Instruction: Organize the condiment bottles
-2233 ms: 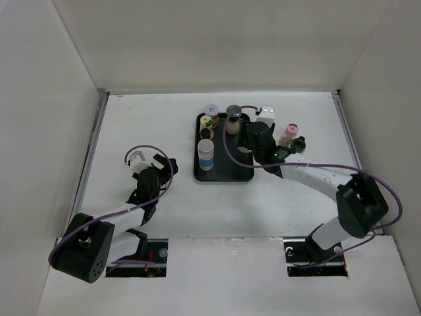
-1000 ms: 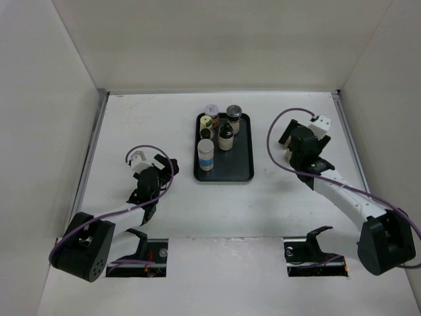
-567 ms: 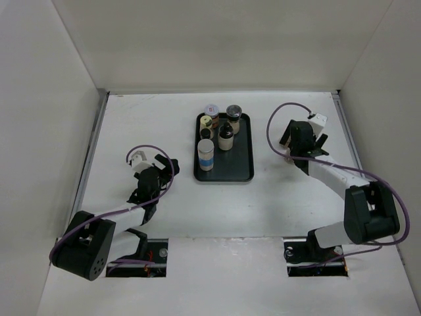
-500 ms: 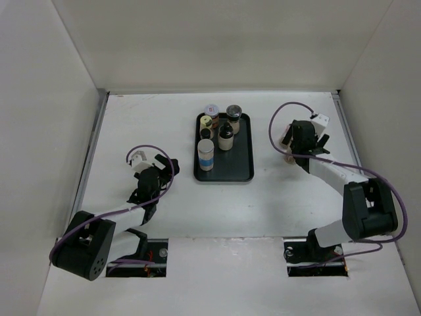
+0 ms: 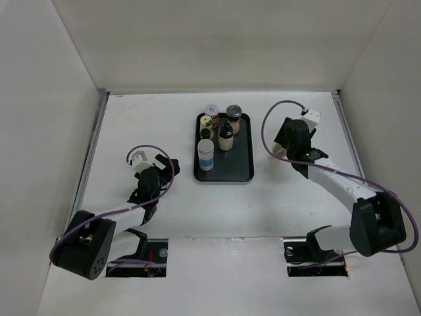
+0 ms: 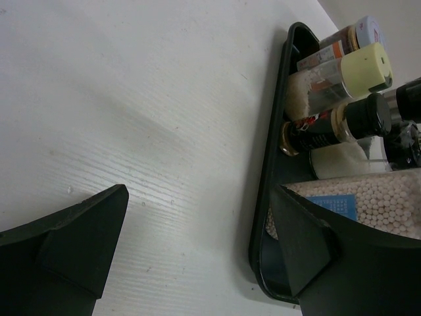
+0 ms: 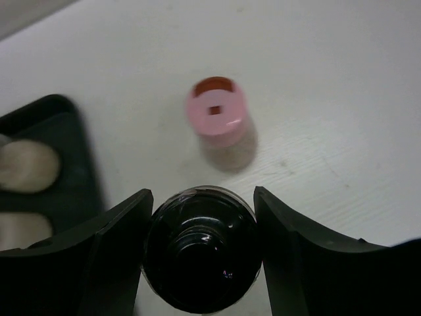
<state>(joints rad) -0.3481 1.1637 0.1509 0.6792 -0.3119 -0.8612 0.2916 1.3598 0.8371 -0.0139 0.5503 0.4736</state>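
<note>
1. Since a couple of seconds ago the right arm has pulled away from the black tray (image 5: pixel 241 168) and swung toward the right edge of the table (image 5: pixel 151 118); the left arm has not shifted.
2. The right gripper (image 7: pixel 201 203) now sits between the tray and the right edge, toward the far edge, with its fingers pressed against both sides of a black-capped bottle (image 7: pixel 200 258).
3. A pink-capped bottle (image 7: pixel 217 117) stands upright on the bare table just beyond that grip, apart from it.
4. The tray lies mid-width near the far edge and holds the blue-labelled bottle (image 5: pixel 206 156), a yellow-capped bottle (image 5: pixel 206 122), a grey-lidded jar (image 5: pixel 233 112) and a dark-capped bottle (image 5: pixel 225 137), spread along its left side and across its far half.
5. The left gripper (image 6: pixel 197 197) hangs toward the left edge, fingers spread wide and holding nothing, pointing at the tray's left rim.
</note>
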